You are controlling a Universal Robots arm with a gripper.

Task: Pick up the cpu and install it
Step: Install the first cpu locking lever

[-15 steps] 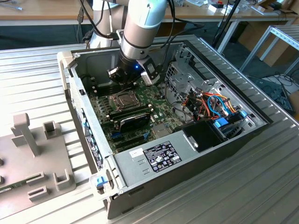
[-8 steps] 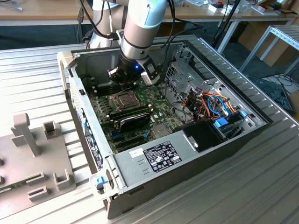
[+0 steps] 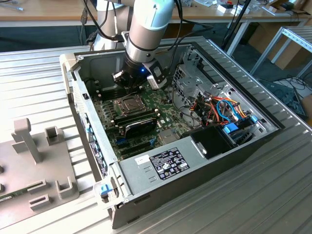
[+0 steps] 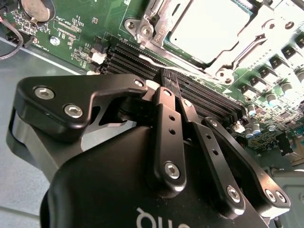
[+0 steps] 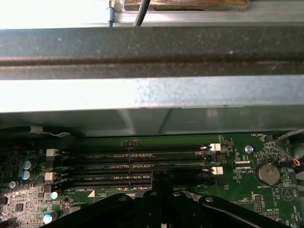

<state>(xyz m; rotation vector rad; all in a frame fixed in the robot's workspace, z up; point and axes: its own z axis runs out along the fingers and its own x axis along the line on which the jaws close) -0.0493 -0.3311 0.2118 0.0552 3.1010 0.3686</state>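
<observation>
Worktop [image 3: 273,195]: ribbed metal, carrying an open computer case [image 3: 146,168].
Cpu [image 4: 209,28]: flat in its socket, square, no long axis.
Fingers [image 4: 167,78]: clenched together, empty, over memory slots [image 5: 137,164].

The arm [image 3: 146,24] is a thick silver-grey tube with a pale blue cap at its joint, black cables running beside it, and a black wrist block below that carries a small blue light and a white-and-grey box on one side. The gripper [image 4: 168,78] is matte black: a rounded body with white lettering, and flat angular links joined by silver hex-socket screws. Its two narrow fingers [image 4: 166,123] are black bars with small holes along them; in the first wrist view the gripper [image 5: 161,183] shows the same black links and silver screw heads.
</observation>
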